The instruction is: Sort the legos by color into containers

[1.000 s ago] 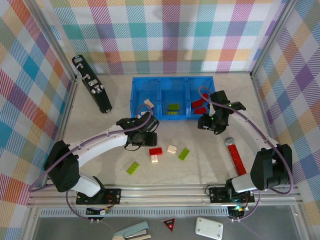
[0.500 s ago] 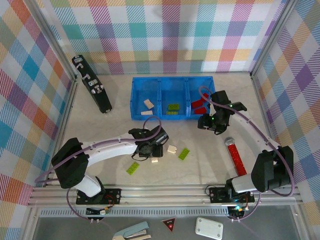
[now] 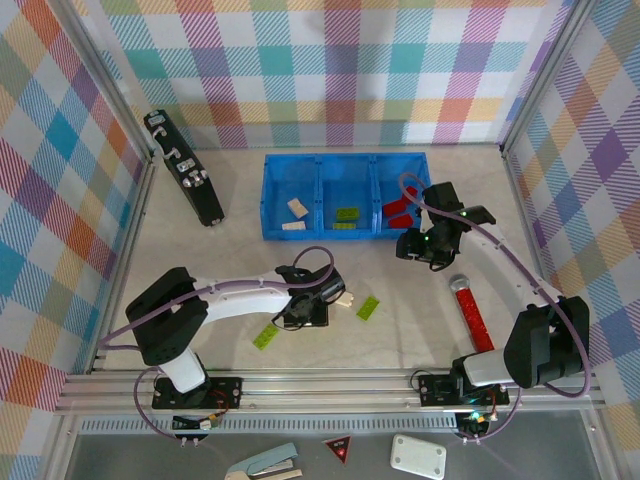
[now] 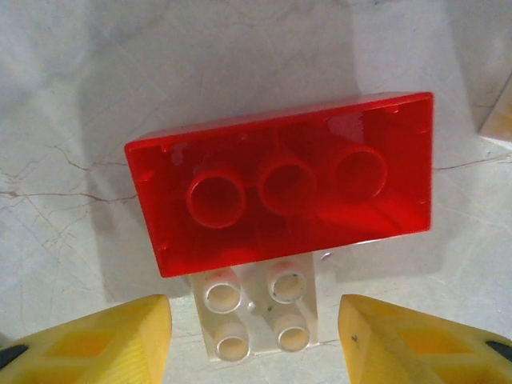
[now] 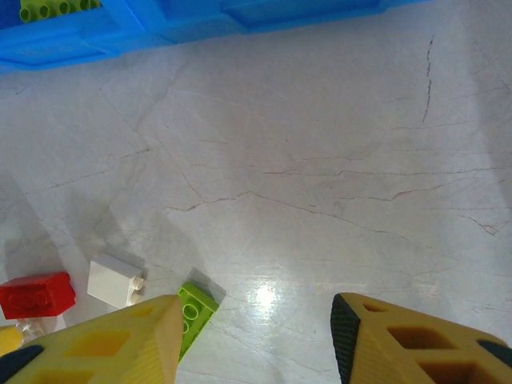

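Red brick [image 4: 280, 188] against white brick [image 4: 256, 312], bare tabletop [image 4: 80, 80]

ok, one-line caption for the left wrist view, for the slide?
Left gripper open above the table, straddling a small cream-white brick that sits against a larger red brick.

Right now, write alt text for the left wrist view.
A red lego lies underside up on the marble tabletop, partly covering a smaller cream-white lego below it. Yellow fingers of the left tool flank the white one at the bottom corners, open.
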Robot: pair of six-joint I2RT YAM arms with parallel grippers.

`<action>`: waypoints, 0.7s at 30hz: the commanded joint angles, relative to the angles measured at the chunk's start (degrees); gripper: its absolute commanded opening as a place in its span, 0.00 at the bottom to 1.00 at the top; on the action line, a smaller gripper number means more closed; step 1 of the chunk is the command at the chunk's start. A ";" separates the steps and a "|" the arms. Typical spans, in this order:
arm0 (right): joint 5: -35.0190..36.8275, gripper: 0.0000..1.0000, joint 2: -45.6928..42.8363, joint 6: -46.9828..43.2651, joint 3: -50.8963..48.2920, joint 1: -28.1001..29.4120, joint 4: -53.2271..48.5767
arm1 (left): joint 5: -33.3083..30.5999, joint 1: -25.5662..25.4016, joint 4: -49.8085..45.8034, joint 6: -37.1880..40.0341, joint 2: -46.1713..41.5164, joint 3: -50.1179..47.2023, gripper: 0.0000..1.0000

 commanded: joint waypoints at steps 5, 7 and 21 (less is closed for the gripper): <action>-0.70 0.53 -1.31 -0.55 -0.95 0.37 -1.06 | 0.53 -0.87 0.45 -0.99 1.26 -0.70 0.51; -0.82 0.53 -1.38 -0.40 -0.85 0.38 -1.11 | 0.64 -0.87 0.43 -0.93 1.41 -0.87 0.48; -0.82 0.53 -1.57 -0.07 -0.44 0.37 -1.35 | -0.53 -0.87 -1.56 0.83 -0.31 1.07 0.35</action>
